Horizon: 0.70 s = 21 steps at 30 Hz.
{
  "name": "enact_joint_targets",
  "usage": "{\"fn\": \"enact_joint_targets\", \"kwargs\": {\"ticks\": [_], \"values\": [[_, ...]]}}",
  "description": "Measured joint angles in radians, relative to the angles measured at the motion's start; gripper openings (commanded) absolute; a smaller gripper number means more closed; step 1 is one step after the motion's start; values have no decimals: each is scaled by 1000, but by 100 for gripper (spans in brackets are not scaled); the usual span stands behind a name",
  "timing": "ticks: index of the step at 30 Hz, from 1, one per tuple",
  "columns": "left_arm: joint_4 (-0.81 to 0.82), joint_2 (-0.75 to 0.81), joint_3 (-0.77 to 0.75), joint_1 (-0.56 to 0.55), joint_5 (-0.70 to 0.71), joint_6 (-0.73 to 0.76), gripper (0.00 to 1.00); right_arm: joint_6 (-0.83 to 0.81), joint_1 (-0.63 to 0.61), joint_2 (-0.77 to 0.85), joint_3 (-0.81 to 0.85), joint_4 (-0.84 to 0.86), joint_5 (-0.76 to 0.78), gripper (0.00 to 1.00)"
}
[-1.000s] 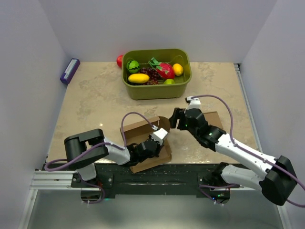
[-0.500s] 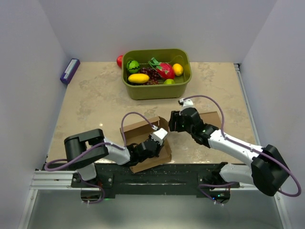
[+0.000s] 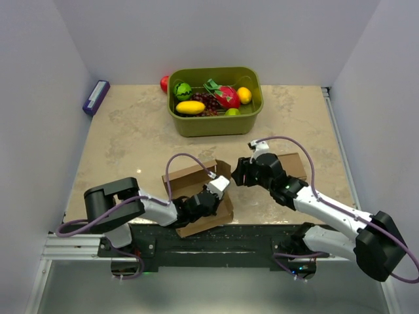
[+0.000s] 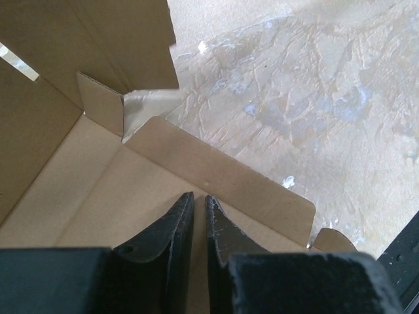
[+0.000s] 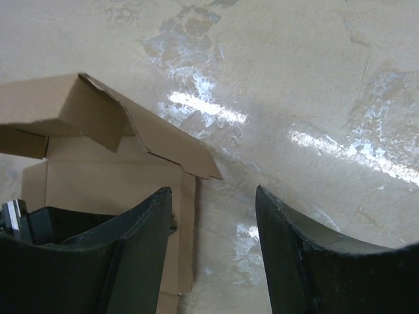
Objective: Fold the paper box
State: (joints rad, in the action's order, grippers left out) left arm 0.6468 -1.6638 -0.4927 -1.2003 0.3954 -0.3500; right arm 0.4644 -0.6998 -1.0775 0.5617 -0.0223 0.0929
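Cardboard box [image 3: 196,178] lies half-formed at the near desk [image 3: 131,131] edge. The left tool [image 4: 198,196], all but closed on nothing visible, hangs low over its floor [image 4: 98,196], probably to pin it. Beyond, the right tool [image 5: 213,191] gapes empty by a raised flap [image 5: 98,111], seemingly poised to fold it.

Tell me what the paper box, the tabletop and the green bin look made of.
Paper box: brown corrugated cardboard, matte; creased flaps, thick cut edges.
Tabletop: beige, stone-like marbling with glossy glare, possibly laminate.
Green bin: likely smooth moulded plastic, uniform olive, rounded corners.
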Motion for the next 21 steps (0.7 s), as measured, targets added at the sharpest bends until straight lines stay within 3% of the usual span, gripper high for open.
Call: {"fn": "enact_joint_targets", "kwargs": {"ticks": [14, 21], "values": [[-106, 242, 48, 0, -16, 75, 23, -67, 0, 32, -26, 55, -104, 56], [-32, 165, 38, 0, -112, 80, 24, -102, 0, -61, -15, 101, -111, 48]]}}
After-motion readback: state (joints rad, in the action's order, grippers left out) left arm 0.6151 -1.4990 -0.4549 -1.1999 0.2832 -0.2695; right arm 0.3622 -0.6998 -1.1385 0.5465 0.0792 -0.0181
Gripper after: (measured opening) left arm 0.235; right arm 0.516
